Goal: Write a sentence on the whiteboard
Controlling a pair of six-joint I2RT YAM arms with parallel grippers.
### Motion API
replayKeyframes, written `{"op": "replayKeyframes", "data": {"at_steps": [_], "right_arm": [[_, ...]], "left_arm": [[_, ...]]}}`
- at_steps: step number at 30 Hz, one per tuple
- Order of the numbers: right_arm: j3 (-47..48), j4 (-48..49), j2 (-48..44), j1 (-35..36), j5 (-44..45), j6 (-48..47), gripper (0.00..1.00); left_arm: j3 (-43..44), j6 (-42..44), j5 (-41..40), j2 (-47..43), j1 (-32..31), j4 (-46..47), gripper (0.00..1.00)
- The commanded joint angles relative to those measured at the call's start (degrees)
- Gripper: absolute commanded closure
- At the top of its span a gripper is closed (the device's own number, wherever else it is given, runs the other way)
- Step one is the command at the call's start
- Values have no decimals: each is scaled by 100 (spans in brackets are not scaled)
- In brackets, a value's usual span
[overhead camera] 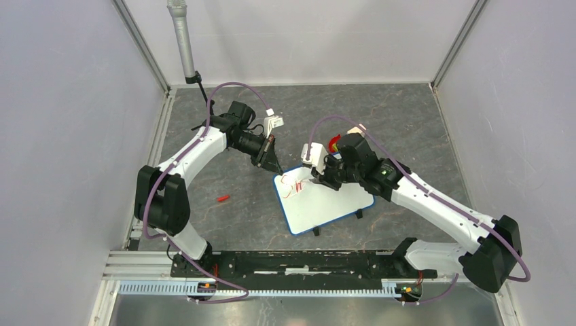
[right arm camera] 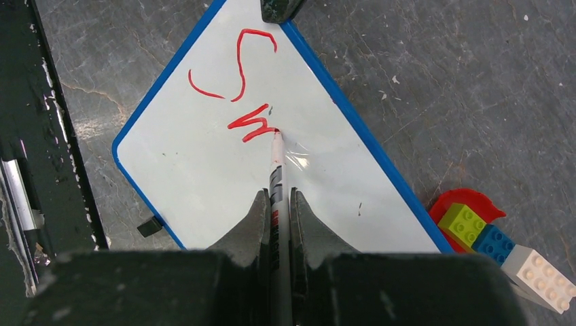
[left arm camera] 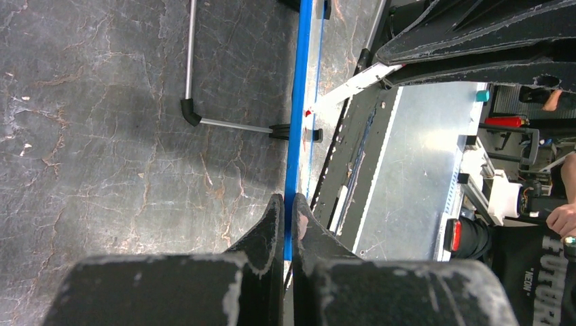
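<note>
The top external camera looks steeply down from above and behind the arm bases, taking in the whole table (overhead camera: pixel 407 115) from afar. The left wrist camera sights along the left gripper (left arm camera: pixel 285 204), close to the whiteboard (left arm camera: pixel 298 102), seen edge-on, toward the table's near edge. The right wrist camera looks down past the right gripper (right arm camera: pixel 275 200) onto the board's face at close range; all three views share the whiteboard.
</note>
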Motion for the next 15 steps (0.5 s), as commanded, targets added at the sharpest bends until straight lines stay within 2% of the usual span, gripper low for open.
{"op": "replayKeyframes", "data": {"at_steps": [1, 15], "right_arm": [[106, 21, -64, -149, 329, -105, 100], [-362, -193, -102, 18, -111, -187, 100]], "left_arm": [[-12, 188, 3, -10, -10, 26, 98], [2, 173, 7, -23, -6, 25, 98]]}}
